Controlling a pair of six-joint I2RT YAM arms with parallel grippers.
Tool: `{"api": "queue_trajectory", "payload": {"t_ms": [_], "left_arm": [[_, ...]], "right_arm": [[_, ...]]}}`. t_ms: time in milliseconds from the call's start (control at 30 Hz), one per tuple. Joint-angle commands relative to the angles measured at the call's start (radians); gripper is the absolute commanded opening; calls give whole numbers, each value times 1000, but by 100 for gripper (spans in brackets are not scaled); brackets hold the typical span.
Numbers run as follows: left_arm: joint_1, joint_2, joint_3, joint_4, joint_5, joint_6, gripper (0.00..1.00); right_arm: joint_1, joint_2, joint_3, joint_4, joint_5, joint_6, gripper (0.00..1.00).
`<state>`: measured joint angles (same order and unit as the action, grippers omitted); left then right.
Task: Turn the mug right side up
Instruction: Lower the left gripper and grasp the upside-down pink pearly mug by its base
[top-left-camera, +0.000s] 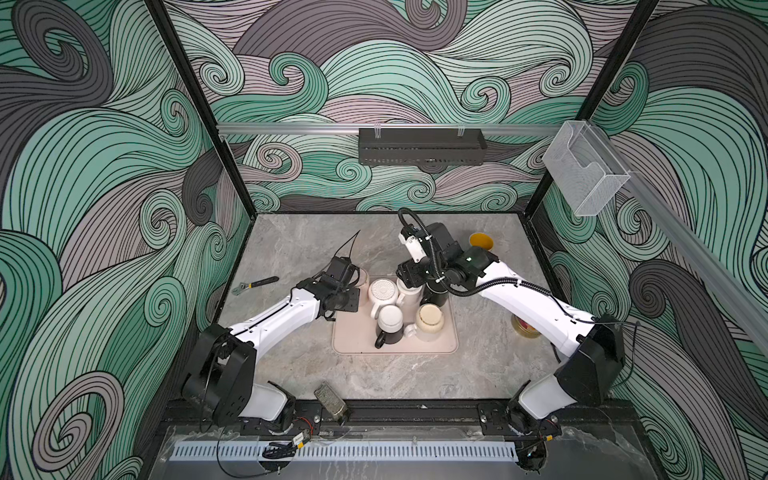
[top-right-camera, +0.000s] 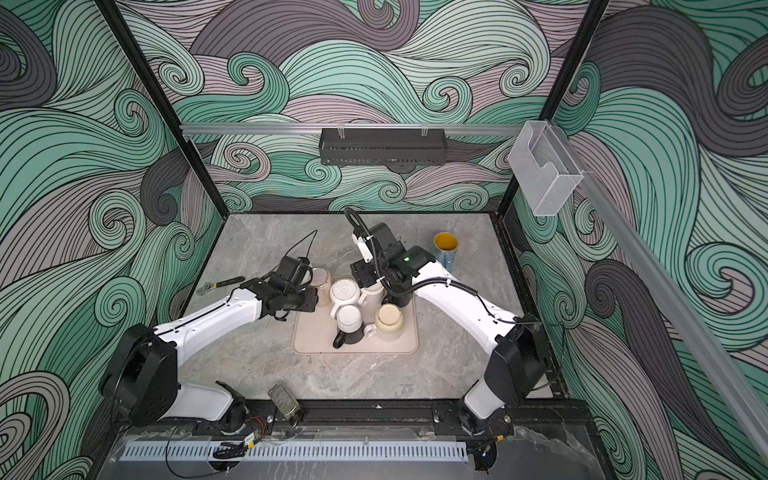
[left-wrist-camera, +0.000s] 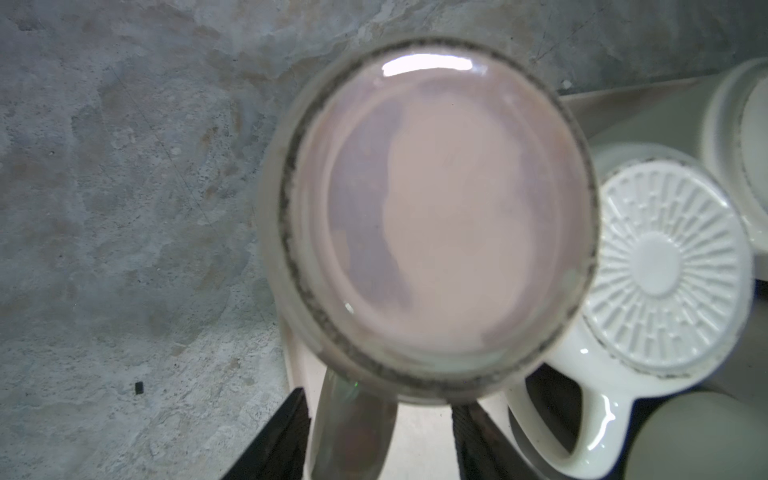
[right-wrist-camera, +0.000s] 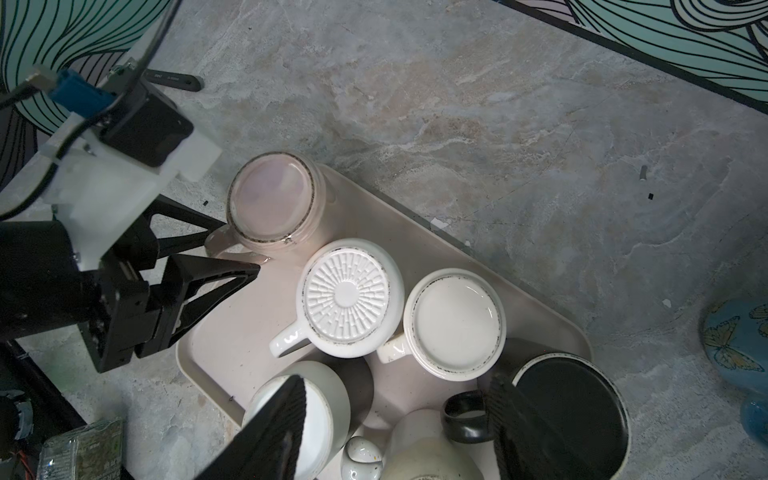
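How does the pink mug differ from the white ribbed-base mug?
Pink mug has a smooth base; white mug has a ribbed one. Pink mug's handle sits between the left gripper's open jaws; white mug's handle is free. Both stand upside down on the tray.

Left arm extended inward, left claw half-spread — right arm arched, right claw spread wide, facing down.

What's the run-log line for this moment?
left gripper: open, astride handle of upside-down pink mug | right gripper: open, hovering over tray | flip: not yet done
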<state>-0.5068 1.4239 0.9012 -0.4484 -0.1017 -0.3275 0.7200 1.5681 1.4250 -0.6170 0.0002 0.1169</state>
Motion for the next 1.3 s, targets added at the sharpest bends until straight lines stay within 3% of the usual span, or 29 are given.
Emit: {"api": "queue_trajectory", "payload": {"t_ms": [0, 533, 1267], "left_arm": [[-4, 37, 38, 11, -22, 19, 55], [-4, 128, 81, -1, -55, 20, 37], [-4, 139, 94, -5, -87, 8, 18]], "right_arm": [[6, 14, -22, 17, 18, 12, 70], [6, 29, -38, 25, 31, 4, 70], [6, 30, -49, 39, 15, 9, 69]]}}
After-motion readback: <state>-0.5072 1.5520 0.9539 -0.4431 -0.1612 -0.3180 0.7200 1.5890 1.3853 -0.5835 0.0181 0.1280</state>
